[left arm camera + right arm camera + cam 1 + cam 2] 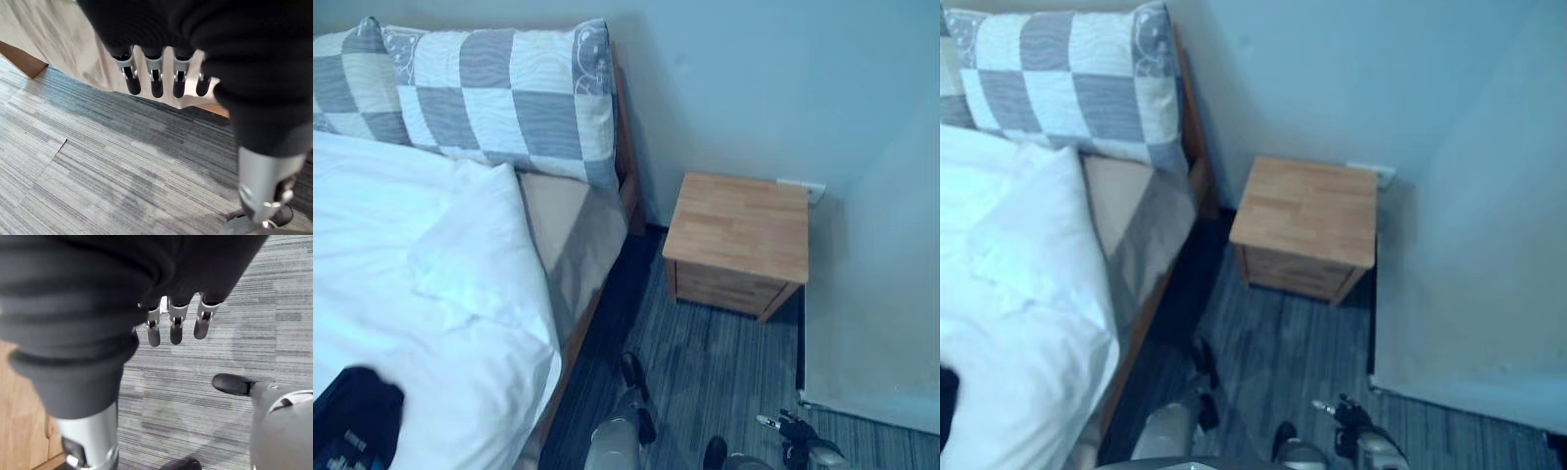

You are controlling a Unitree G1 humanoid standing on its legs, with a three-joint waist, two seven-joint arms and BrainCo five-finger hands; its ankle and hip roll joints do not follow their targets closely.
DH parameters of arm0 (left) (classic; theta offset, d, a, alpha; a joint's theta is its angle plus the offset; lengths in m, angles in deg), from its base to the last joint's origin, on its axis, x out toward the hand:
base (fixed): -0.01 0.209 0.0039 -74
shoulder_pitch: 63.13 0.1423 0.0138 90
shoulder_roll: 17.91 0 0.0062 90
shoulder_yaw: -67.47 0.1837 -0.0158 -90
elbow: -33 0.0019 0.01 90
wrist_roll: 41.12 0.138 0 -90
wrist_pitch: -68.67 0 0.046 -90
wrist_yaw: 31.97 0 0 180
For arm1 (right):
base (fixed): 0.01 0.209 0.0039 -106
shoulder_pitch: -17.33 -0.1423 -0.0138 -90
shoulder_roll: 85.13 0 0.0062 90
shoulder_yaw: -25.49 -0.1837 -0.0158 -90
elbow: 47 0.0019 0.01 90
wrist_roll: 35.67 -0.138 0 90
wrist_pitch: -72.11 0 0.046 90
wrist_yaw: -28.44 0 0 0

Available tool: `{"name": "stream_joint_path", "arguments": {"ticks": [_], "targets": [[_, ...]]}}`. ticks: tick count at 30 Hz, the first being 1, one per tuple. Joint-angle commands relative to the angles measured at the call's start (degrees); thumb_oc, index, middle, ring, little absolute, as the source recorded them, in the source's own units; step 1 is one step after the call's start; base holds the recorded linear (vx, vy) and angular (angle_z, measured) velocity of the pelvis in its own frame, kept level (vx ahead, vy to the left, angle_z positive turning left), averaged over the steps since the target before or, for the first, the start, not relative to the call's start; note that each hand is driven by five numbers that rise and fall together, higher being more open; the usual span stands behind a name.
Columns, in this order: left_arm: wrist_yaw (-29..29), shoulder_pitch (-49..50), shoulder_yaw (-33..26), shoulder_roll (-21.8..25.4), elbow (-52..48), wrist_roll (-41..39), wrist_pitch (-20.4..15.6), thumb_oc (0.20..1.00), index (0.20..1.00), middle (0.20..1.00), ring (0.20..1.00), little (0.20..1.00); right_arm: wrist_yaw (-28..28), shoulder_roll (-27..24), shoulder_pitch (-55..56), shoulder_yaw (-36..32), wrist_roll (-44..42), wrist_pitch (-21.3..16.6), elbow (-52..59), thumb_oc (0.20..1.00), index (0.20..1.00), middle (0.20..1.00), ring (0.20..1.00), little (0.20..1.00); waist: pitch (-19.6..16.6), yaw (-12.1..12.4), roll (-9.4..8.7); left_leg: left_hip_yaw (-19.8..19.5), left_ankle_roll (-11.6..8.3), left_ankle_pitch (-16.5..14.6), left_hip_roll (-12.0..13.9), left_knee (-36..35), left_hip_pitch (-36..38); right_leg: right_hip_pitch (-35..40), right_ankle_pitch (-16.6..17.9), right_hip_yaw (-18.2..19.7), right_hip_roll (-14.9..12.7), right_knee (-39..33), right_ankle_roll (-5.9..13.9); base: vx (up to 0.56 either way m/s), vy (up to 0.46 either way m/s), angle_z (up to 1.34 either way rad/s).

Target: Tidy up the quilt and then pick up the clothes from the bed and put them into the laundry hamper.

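Both hands are just hanging over the floor right now, so you're really at the start: the left hand [156,81] has its fingers straight and relaxed, holding nothing, near the edge of the bed's hanging beige sheet, and the right hand [176,325] looks the same, loose and empty above the grey striped carpet floor [724,362]. The white puffy quilt [431,294] is rumpled on the wooden-framed bed [628,186], with one bunched fold lying on top and its edge spilling over the bed's side, so I'd go for that first: turn toward the bed, get both hands onto the quilt's near edge well apart from each other, and pull it flat rather than tugging one corner, or it'll likely just bunch more. The dark crumpled piece of clothing [352,421] sits on the quilt at the near left, so I'd watch you don't drag it off or bury it while smoothing. I can't spot a laundry hamper here, so you'll probably need to look around for it before grabbing the clothes. Room-wise: two grey-and-white checked pillows [509,98] stand against the head of the bed, a light wooden bedside cabinet [739,240] stands just beside the bed against the pale wall, and there's only a narrow strip of floor between them.
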Motion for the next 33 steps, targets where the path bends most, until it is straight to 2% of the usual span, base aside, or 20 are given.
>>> {"name": "stream_joint_path", "arguments": {"ticks": [1, 2, 4, 5, 6, 9, 10, 11, 12, 13, 16, 17, 20, 23, 27, 29, 30, 31, 32, 33], "targets": [[-2.1, 0.2, -0.9, 0.2, 0.0, -1.0, -1.4, 1.000, 1.000, 1.000, 1.000, 1.000, -1.1, -0.1, 0.6, -0.4, -0.8, 0.2, 3.3, 1.000, 1.000, 1.000, 1.000, 1.000, -0.4, 1.4, -1.33, -3.0, 1.34, -4.4, -0.1, 8.1, -1.2, -1.5, -9.1, -2.5, -7.2, 19.4, 5.90, 0.46, 0.154, 0.02], [-2.4, 0.0, -1.3, 0.2, 0.3, -0.8, -2.2, 1.000, 1.000, 1.000, 1.000, 1.000, -0.7, 0.5, 1.1, -0.9, -0.6, 0.1, 3.0, 1.000, 1.000, 1.000, 1.000, 1.000, -0.5, 1.8, -1.52, -3.3, 2.14, -4.9, -0.9, 9.7, -1.5, -1.5, -9.8, -2.2, -7.8, 26.0, 5.47, 0.37, 0.149, -0.05], [-2.9, -0.7, -2.2, 0.6, 0.7, -0.7, -4.2, 1.000, 1.000, 1.000, 1.000, 1.000, -0.4, 2.0, 2.2, -2.0, 2.8, -0.6, 2.0, 1.000, 1.000, 1.000, 1.000, 1.000, -1.3, 1.8, -2.28, -4.5, 4.26, -6.5, -4.1, 10.4, 0.9, -5.0, -4.6, -1.4, -9.7, 38.2, 6.18, 0.43, 0.225, 0.01], [-2.4, -1.3, -2.1, 1.1, 0.8, -1.3, -4.9, 1.000, 1.000, 1.000, 1.000, 1.000, -0.7, 2.3, 2.0, -1.5, 5.5, -1.7, 1.1, 1.000, 1.000, 1.000, 1.000, 1.000, -1.5, 1.9, -2.28, -5.5, 4.67, -7.0, -5.2, 10.4, 2.4, -7.2, -2.9, -1.0, -11.1, 40.2, 6.14, 0.38, 0.152, 0.46], [-2.1, -2.1, -1.5, 1.6, 0.4, -1.7, -5.2, 1.000, 1.000, 1.000, 1.000, 1.000, -2.0, 2.6, 1.1, -0.5, 6.0, -2.9, 0.0, 1.000, 1.000, 1.000, 1.000, 1.000, -1.4, 2.4, -1.91, -6.8, 4.48, -6.7, -5.9, 10.6, 3.7, -8.5, -1.6, -1.2, -13.1, 38.3, 5.76, 0.29, 0.009, 0.75], [-2.0, -3.6, -0.1, 2.6, -0.4, -1.2, -5.7, 1.000, 1.000, 1.000, 1.000, 1.000, -3.7, 2.4, -0.5, 1.2, 2.1, -3.1, 0.4, 1.000, 1.000, 1.000, 1.000, 1.000, -0.8, 2.3, -1.21, -9.3, 2.89, -6.3, -5.0, 10.7, 6.0, -10.3, -1.5, -0.3, -13.6, 27.5, 4.89, 0.22, -0.163, 0.98], [-2.2, -4.2, 0.7, 3.3, -0.7, -1.6, -5.9, 1.000, 1.000, 1.000, 1.000, 1.000, -4.6, 2.0, -0.9, 1.8, 1.1, -2.5, 1.4, 1.000, 1.000, 1.000, 1.000, 1.000, -0.6, 1.3, -0.92, -10.8, 2.38, -6.3, -4.5, 9.4, 7.9, -12.2, 0.2, 1.6, -13.2, 21.9, 5.06, 0.15, -0.348, 1.29], [-2.1, -5.0, 2.0, 4.0, -1.3, -2.0, -6.2, 1.000, 1.000, 1.000, 1.000, 1.000, -5.2, 1.4, -1.6, 2.2, -0.5, -1.6, 2.2, 1.000, 1.000, 1.000, 1.000, 1.000, -0.9, -0.2, -0.57, -13.3, 2.63, -6.0, -4.2, 7.7, 8.8, -15.8, 5.2, 7.1, -12.5, 15.5, 5.90, 0.10, -0.279, 1.35], [-2.1, -5.0, 2.0, 3.9, -1.3, -2.0, -6.2, 1.000, 1.000, 1.000, 1.000, 1.000, -5.2, 1.4, -1.6, 2.2, -0.5, -1.6, 2.2, 1.000, 1.000, 1.000, 1.000, 1.000, -1.0, -0.2, -0.50, -13.4, 2.62, -6.0, -4.1, 7.7, 8.7, -15.8, 5.4, 7.0, -12.4, 15.3, 5.87, 0.10, -0.333, 1.52], [-2.3, -5.7, 3.0, 4.4, -1.5, -2.5, -6.4, 1.000, 1.000, 1.000, 1.000, 1.000, -5.4, 1.6, -1.6, 2.3, -0.7, -1.7, 1.9, 1.000, 1.000, 1.000, 1.000, 1.000, -1.3, -1.6, -0.75, -17.1, 2.65, -6.6, -4.9, 6.5, 9.6, -17.4, 7.6, 13.2, -11.7, 11.9, 7.21, 0.14, -0.275, 2.05], [-1.5, -6.6, 5.8, 5.6, -2.0, -1.4, -5.6, 1.000, 1.000, 1.000, 1.000, 1.000, -6.3, 2.6, -0.5, 1.8, -4.4, -2.8, 0.2, 1.000, 1.000, 1.000, 1.000, 1.000, -2.4, -3.7, -1.21, -27.8, 2.96, -8.3, -6.7, 5.7, 10.5, -18.1, 8.6, 27.2, -8.0, 8.8, 9.17, 0.20, -0.346, 2.32], [-1.4, -6.6, 6.1, 5.7, -2.1, -0.6, -5.6, 1.000, 1.000, 1.000, 1.000, 1.000, -7.0, 2.8, -0.4, 1.7, -5.8, -3.1, 0.0, 1.000, 1.000, 1.000, 1.000, 1.000, -2.5, -3.6, -1.33, -28.9, 2.84, -8.4, -6.8, 5.7, 10.5, -17.8, 8.1, 28.0, -7.4, 8.6, 9.39, 0.15, -0.324, 1.94], [-2.5, -5.7, 5.3, 6.1, -1.8, -1.9, -4.4, 1.000, 1.000, 1.000, 1.000, 1.000, -4.9, 3.2, -0.6, 1.6, -3.6, -2.7, -0.7, 1.000, 1.000, 1.000, 1.000, 1.000, -2.8, -1.7, -2.42, -31.5, 0.95, -7.8, -5.7, 6.6, 9.6, -15.3, 6.1, 25.3, -7.3, 7.5, 9.40, 0.04, -0.324, 2.65], [-3.1, -5.8, 4.1, 6.0, -0.8, -2.2, -3.4, 1.000, 1.000, 1.000, 1.000, 1.000, -4.1, 2.5, -1.4, 2.7, -5.6, -2.3, -0.3, 1.000, 1.000, 1.000, 1.000, 1.000, -2.0, -1.4, -2.22, -33.1, -1.15, -5.7, -2.7, 4.8, 8.3, -14.5, 4.7, 24.4, -5.4, 6.5, 7.28, -0.04, -0.329, 0.83], [-7.1, -5.4, 2.2, 4.3, -0.6, -0.3, -2.5, 1.000, 1.000, 1.000, 1.000, 1.000, -1.4, 1.5, -0.7, 1.4, -12.9, -1.3, 0.0, 1.000, 1.000, 1.000, 1.000, 1.000, -1.6, -2.2, -2.10, -26.1, -2.91, -3.4, 2.5, 3.8, 7.3, -12.7, 4.3, 18.6, -5.0, 4.2, 5.43, -0.07, -0.205, 0.79], [-8.7, -4.5, 1.3, 3.8, -0.4, 1.2, -2.7, 1.000, 1.000, 1.000, 1.000, 1.000, 1.4, 1.0, 0.2, -1.4, -19.1, -2.9, 0.9, 1.000, 1.000, 1.000, 1.000, 1.000, -1.6, -2.9, -2.45, -22.7, -3.38, -3.2, 4.3, 6.5, 7.0, -12.0, 4.1, 16.0, -5.0, 4.3, 4.76, -0.07, -0.103, 1.10], [-9.4, -3.9, 0.9, 3.6, -0.5, 0.9, -2.9, 1.000, 1.000, 1.000, 1.000, 1.000, 0.5, 0.9, 0.4, -2.4, -19.0, -5.4, 2.0, 1.000, 1.000, 1.000, 1.000, 1.000, -1.6, -3.0, -2.77, -22.5, -3.38, -3.6, 4.4, 7.9, 7.5, -12.1, 4.3, 15.6, -5.0, 4.4, 4.73, -0.05, -0.055, 0.82], [-9.4, -3.9, 0.9, 3.6, -0.5, 0.9, -2.9, 1.000, 1.000, 1.000, 1.000, 1.000, 0.5, 0.9, 0.4, -2.4, -19.0, -5.4, 2.0, 1.000, 1.000, 1.000, 1.000, 1.000, -1.6, -3.0, -2.76, -22.5, -3.38, -3.6, 4.4, 7.9, 7.5, -12.0, 4.2, 15.5, -5.0, 4.4, 4.72, -0.07, -0.090, 0.87], [-10.1, -2.3, -0.7, 3.8, -2.0, 2.9, -2.1, 1.000, 1.000, 1.000, 1.000, 1.000, -2.6, -0.8, 0.5, -3.7, -17.5, -6.3, 8.9, 1.000, 1.000, 1.000, 1.000, 1.000, -2.1, -2.6, -4.03, -23.2, -2.84, -5.5, 2.8, 9.9, 9.4, -13.1, 5.2, 16.1, -4.9, 4.6, 5.08, -0.04, -0.115, 0.47], [-10.8, -1.5, -1.4, 4.3, -2.7, 5.5, -1.6, 1.000, 1.000, 1.000, 1.000, 1.000, -5.9, -2.3, 0.9, -4.3, -16.7, -6.3, 16.6, 1.000, 1.000, 1.000, 1.000, 1.000, -2.3, -2.7, -4.64, -22.4, -2.60, -5.4, 3.2, 8.5, 10.8, -13.5, 5.0, 15.7, -4.7, 5.3, 5.19, -0.03, -0.117, 0.16]]}}
